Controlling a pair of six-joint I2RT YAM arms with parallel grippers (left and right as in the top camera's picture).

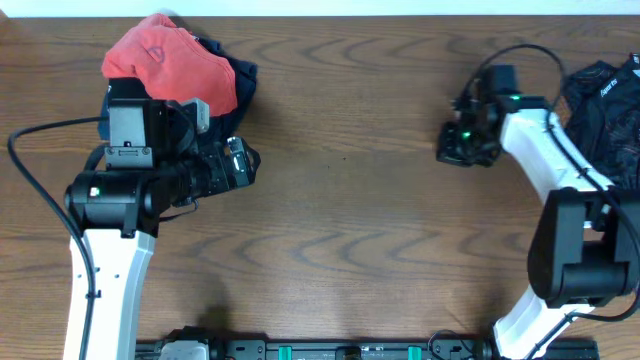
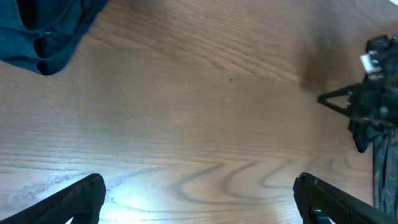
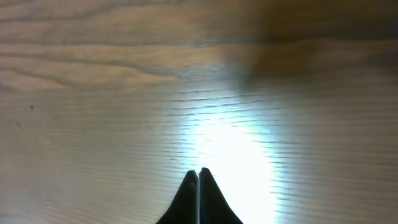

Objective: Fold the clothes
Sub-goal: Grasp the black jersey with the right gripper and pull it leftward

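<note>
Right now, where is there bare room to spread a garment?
The middle of the table, between left gripper and right gripper, is bare wood. Crowded: far-left corner, coral-red garment over navy garment; right edge, black jersey.

right claw [image 3: 198, 177] closed over bare table [image 3: 93, 74].

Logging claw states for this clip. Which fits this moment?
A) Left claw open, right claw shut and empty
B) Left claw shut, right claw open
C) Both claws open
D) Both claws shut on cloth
A: the left wrist view shows the left claw spread wide, and the right wrist view shows the right claw pressed closed with nothing in it.
</note>
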